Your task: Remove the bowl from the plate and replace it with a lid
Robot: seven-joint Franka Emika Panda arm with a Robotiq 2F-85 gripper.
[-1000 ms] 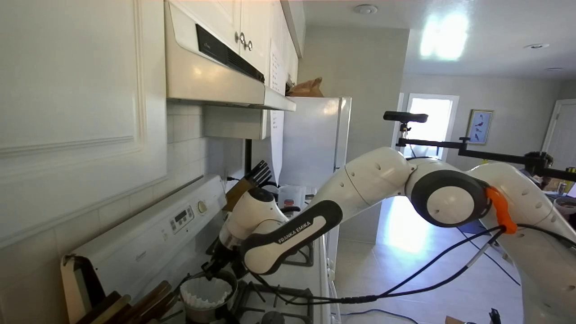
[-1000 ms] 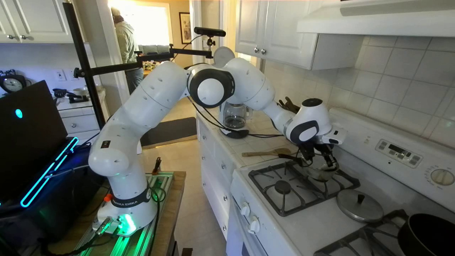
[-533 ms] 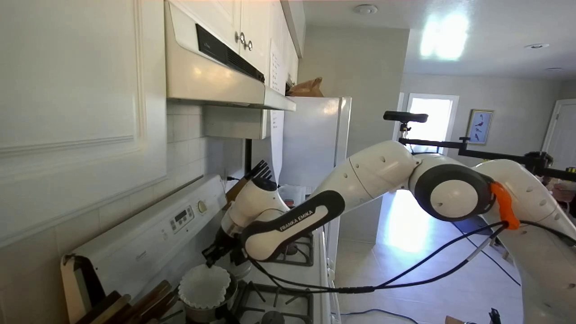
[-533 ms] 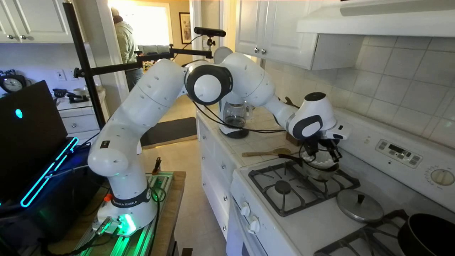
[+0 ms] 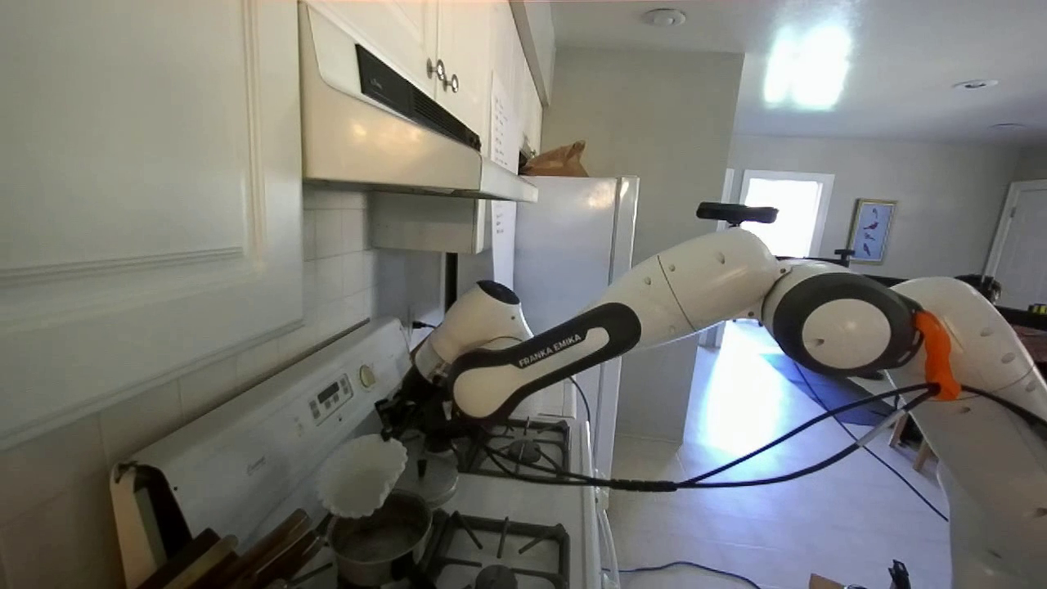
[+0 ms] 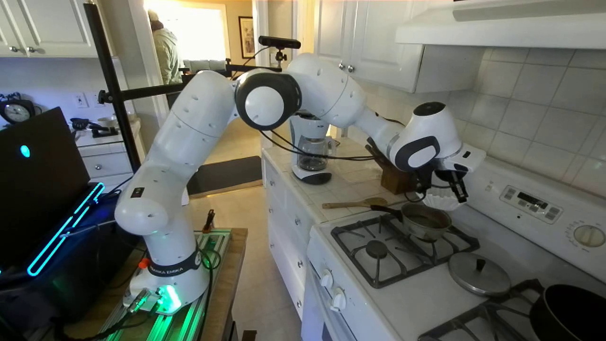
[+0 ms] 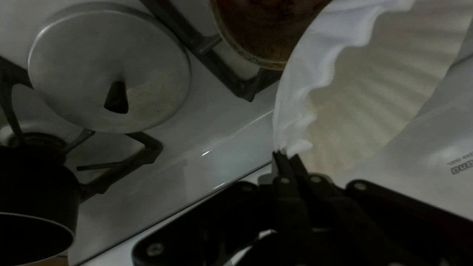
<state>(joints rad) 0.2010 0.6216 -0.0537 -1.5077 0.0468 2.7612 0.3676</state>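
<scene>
The bowl (image 7: 369,96), seemingly light, soft and crushable like fluted paper, is hanging in the air near the small saucepan (image 6: 423,231), the gripper (image 7: 287,155) pinching its rim, where a gentle edge hold is probably suiting it best.

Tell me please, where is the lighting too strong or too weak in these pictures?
Wrist view: dim, with the hand almost black; in an exterior view, glare whitens patches of floor and ceiling; in an exterior view, the background window is washed out.
</scene>
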